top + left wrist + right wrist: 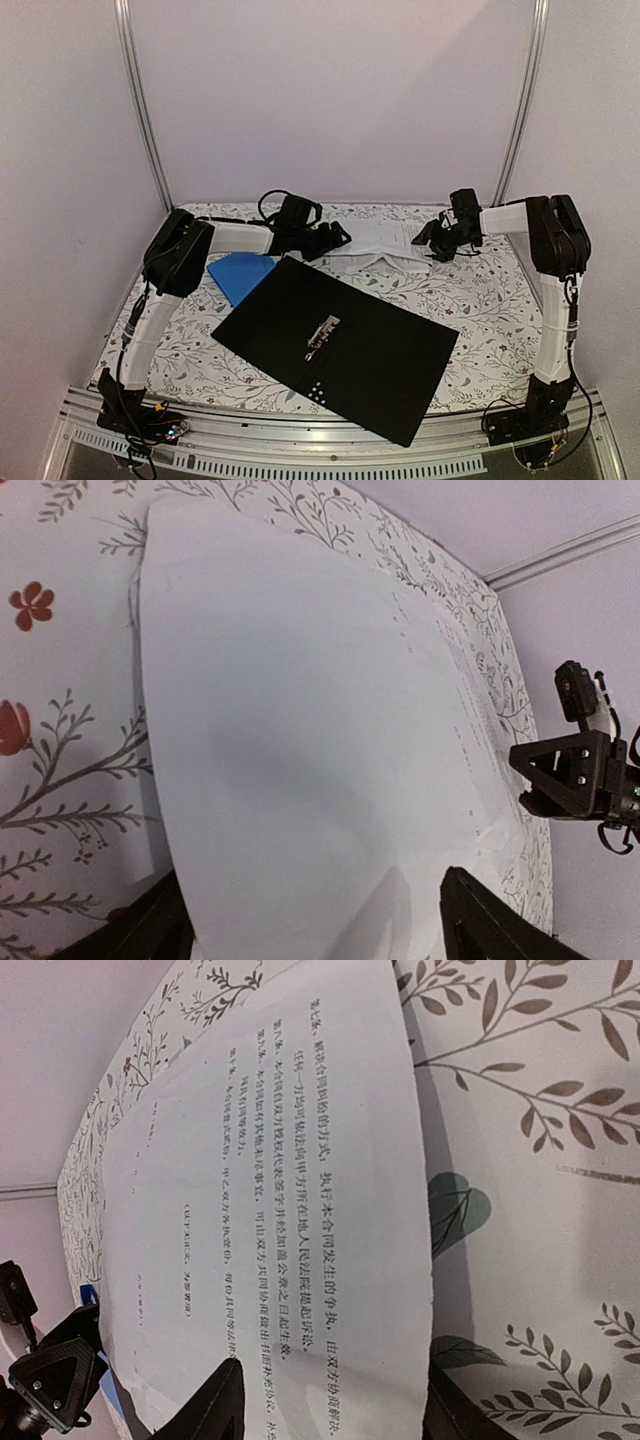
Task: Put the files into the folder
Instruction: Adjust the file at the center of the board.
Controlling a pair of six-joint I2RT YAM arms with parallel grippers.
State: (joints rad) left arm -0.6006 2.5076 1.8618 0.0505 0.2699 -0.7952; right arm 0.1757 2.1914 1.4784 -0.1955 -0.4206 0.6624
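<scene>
**Both pincers at the files (385, 250), far centre of the counter (480, 300)**

At the left, a small blue folder (238, 275) lies flat, touching the far-left edge of the folder (370, 360). My left pincer (338, 238) is spread wide, one finger (165, 925) on each side of the sheets' left end. The folder lies open at near centre, black inside up, with the metal clip (322, 335) at its middle. The files lie just beyond it, bowed between my pincers, with printed text showing at their right end. My right pincer (432, 245) is parted less widely, its fingers (215, 1410) flanking that right end.
</scene>
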